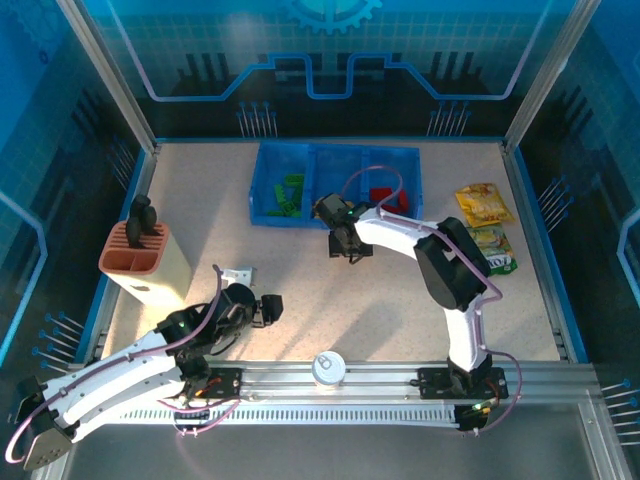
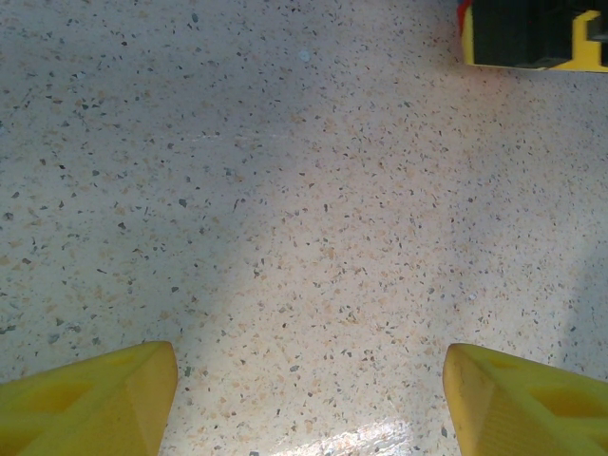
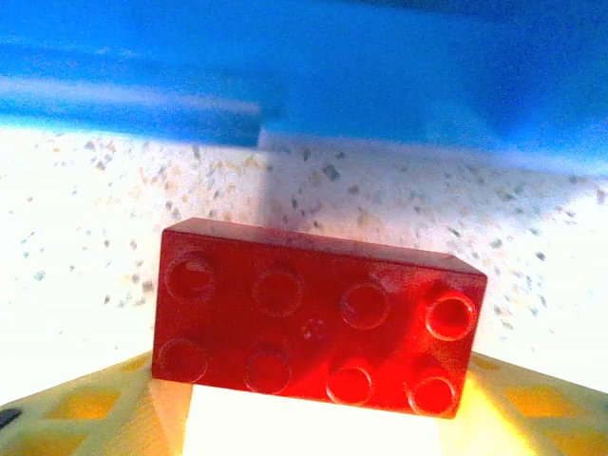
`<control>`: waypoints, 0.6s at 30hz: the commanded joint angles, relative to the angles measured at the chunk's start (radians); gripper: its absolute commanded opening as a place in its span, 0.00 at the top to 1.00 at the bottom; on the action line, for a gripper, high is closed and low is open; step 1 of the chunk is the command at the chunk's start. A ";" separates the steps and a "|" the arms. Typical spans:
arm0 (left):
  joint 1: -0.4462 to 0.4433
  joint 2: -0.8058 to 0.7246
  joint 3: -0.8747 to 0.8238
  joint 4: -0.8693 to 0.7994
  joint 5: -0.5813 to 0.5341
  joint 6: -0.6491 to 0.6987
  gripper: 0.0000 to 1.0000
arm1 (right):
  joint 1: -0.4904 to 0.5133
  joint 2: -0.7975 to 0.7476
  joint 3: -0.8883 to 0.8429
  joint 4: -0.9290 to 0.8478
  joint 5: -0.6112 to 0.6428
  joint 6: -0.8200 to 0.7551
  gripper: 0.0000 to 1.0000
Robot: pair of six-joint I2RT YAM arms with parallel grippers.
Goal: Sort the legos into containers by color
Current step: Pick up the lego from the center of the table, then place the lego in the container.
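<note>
A red two-by-four lego (image 3: 318, 318) lies studs-up between the yellow fingertips of my right gripper (image 3: 313, 418), which is shut on its two short ends just above the speckled table. The blue wall of the containers (image 3: 380, 85) runs close behind it. From above, the right gripper (image 1: 345, 245) hangs just in front of the blue tray (image 1: 262, 185), whose left compartment holds green legos (image 1: 288, 195) and right compartment red legos (image 1: 385, 197). My left gripper (image 1: 268, 308) is low over the table near the front left; it (image 2: 309, 399) stands open over bare tabletop.
A salmon ridged holder (image 1: 140, 255) with black handles stands at the left. A yellow and a green snack packet (image 1: 483, 203) lie at the right. A small grey object (image 1: 238, 275) sits near the left gripper, and a white round cap (image 1: 328, 367) rests on the front rail.
</note>
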 commanded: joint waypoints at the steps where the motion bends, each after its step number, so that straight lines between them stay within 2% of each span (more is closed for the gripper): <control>1: -0.006 -0.003 -0.017 0.006 -0.013 -0.002 0.25 | 0.022 -0.096 -0.028 -0.045 0.057 0.022 0.36; 8: -0.006 -0.003 -0.017 0.007 -0.009 0.000 0.25 | 0.007 -0.242 -0.125 -0.039 0.094 0.026 0.36; 14: -0.006 -0.003 -0.011 0.004 -0.005 -0.001 0.25 | -0.087 -0.308 -0.119 -0.055 0.087 -0.027 0.35; 18: -0.006 -0.004 -0.001 -0.005 -0.005 0.000 0.25 | -0.184 -0.319 -0.109 -0.045 0.036 -0.066 0.35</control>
